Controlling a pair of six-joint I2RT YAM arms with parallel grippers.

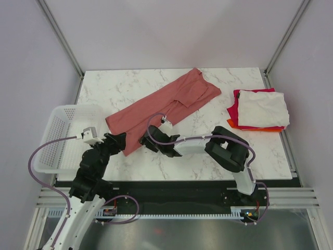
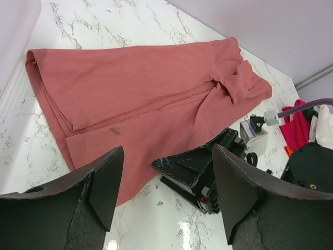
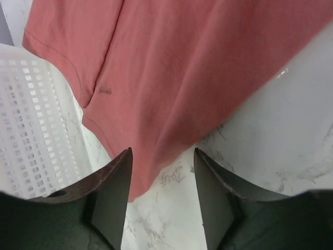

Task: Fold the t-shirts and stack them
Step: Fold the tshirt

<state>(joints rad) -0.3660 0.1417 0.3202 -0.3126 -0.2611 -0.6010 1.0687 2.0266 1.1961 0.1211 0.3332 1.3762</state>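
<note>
The salmon-red t-shirt (image 1: pixel 158 104) lies folded lengthwise in a long diagonal strip across the marble table, its hem end near the front left. It shows in the left wrist view (image 2: pixel 140 88) and the right wrist view (image 3: pixel 177 67). My left gripper (image 1: pixel 123 144) is open and empty just off the shirt's hem corner (image 2: pixel 166 156). My right gripper (image 1: pixel 145 141) is open and empty, low over the same hem edge (image 3: pixel 162 153). A folded stack lies at the right, with a cream-white shirt (image 1: pixel 263 108) on top of a magenta one (image 1: pixel 237 104) and an orange one (image 1: pixel 232 124).
A white plastic mesh basket (image 1: pixel 65 135) stands at the table's left edge, close to my left arm, and shows in the right wrist view (image 3: pixel 31 135). My right gripper's black body (image 2: pixel 203 169) sits directly in front of my left gripper. Grey walls enclose the table.
</note>
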